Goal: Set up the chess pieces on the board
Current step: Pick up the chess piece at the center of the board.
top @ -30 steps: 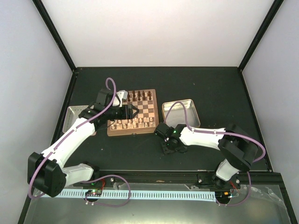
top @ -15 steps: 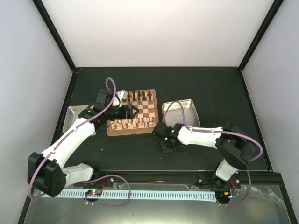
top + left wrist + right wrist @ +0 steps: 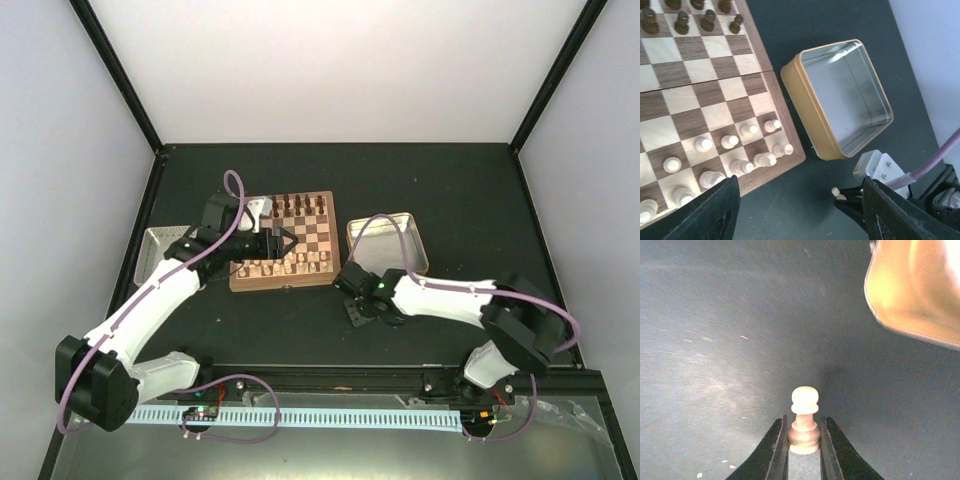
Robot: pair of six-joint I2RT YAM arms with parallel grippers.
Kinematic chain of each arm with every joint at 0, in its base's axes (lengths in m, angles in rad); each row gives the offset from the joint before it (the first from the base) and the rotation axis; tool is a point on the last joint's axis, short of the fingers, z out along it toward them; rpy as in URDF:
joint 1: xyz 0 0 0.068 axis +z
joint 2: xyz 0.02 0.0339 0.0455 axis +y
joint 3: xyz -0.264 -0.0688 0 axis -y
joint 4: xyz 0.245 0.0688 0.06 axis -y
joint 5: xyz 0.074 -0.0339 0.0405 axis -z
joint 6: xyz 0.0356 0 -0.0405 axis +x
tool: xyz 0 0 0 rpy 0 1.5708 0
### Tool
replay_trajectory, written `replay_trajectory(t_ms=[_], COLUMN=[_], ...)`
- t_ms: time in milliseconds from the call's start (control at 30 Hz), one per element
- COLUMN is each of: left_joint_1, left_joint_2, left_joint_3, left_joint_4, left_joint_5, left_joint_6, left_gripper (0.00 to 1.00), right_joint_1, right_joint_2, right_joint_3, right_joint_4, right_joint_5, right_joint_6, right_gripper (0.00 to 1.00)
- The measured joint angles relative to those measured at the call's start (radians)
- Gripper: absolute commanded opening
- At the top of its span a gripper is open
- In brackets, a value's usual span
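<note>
The dark table [image 3: 450,190] is carrying everything. The wooden board [image 3: 312,240] is lying left of its middle. Just beside the board's right edge the square tin [image 3: 800,100] with the gold rim is sitting open side up, and nothing is showing inside it. A grey tray [image 3: 155,245] is lying to the left of the board, partly under the left arm.

On the board, the pale chess pieces [image 3: 730,141] are standing on the two near rows, and the dark pieces [image 3: 682,20] are standing on the far rows.

The left gripper [image 3: 800,179] is hovering above the middle of the board with its jaws spread wide, and nothing is between them.

The right gripper [image 3: 803,432] is reaching down to the bare table, in front of the tin and off the board. Its two fingers are pressing on both sides of the base of one pale pawn [image 3: 804,400], which is tipped on its side.
</note>
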Motion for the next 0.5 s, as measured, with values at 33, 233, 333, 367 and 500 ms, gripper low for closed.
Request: replay_trajectory(t_ms=[33, 233, 333, 367, 500], left_joint_1=[0.000, 0.000, 0.000, 0.002, 0.005], left_joint_2=[-0.008, -0.063, -0.075, -0.078, -0.090], left_joint_3=[-0.006, -0.045, -0.048, -0.049, -0.050], left_joint_4=[0.007, 0.064, 0.084, 0.087, 0.089], left_joint_5=[0.012, 0.174, 0.292, 0.326, 0.459], left_joint_6=[0.000, 0.013, 0.030, 0.035, 0.060], left_gripper=[0.70, 0.74, 0.74, 0.74, 0.72], right_joint_1=[0.000, 0.000, 0.000, 0.000, 0.000], right_joint_2=[-0.027, -0.320, -0.413, -0.430, -0.469], right_joint_3=[-0.015, -0.137, -0.179, -0.184, -0.187], right_joint_4=[0.023, 0.307, 0.472, 0.510, 0.633], right_joint_5=[0.002, -0.021, -0.064, -0.080, -0.132], right_joint_6=[-0.015, -0.178, -0.265, -0.292, -0.400], right_gripper=[0.11, 0.11, 0.11, 0.11, 0.11])
